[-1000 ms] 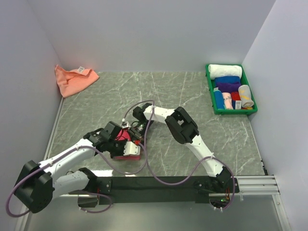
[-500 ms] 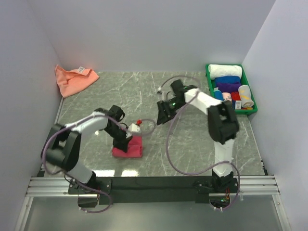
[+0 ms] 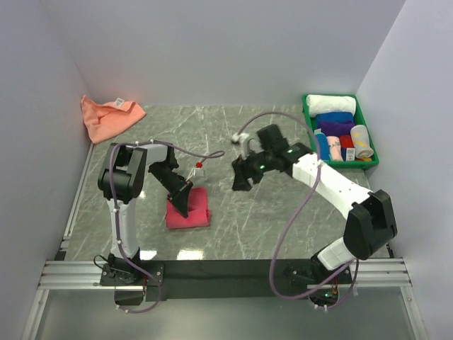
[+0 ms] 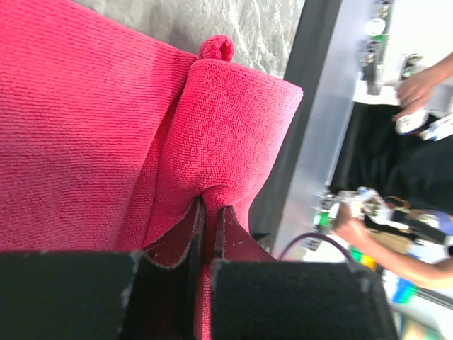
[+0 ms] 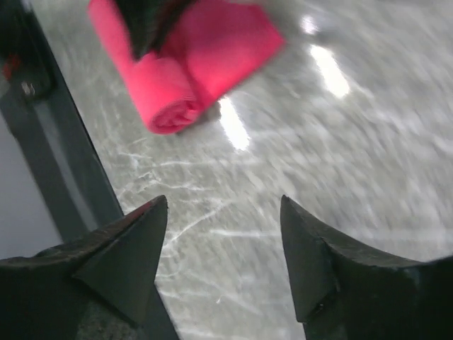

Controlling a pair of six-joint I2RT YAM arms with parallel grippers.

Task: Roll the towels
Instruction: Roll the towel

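A red towel [image 3: 192,213] lies on the marble table left of centre, partly rolled. My left gripper [image 3: 181,199] is down on its middle. In the left wrist view the left gripper [image 4: 209,212] is shut on a pinched fold of the red towel [image 4: 85,127], beside the rolled part. My right gripper [image 3: 241,178] hovers to the right of the towel, apart from it. In the right wrist view the right gripper [image 5: 223,202] is open and empty above bare marble, and the red towel [image 5: 212,42] lies ahead with its rolled end toward the table edge.
An orange towel [image 3: 107,117] lies crumpled in the far left corner. A green tray [image 3: 347,164] at the far right holds several rolled towels. Walls close the table on three sides. A black rail runs along the near edge [image 3: 226,270].
My right gripper has left the red towel and moved right, open. My left gripper has stayed at the towel and now pinches it near the middle.
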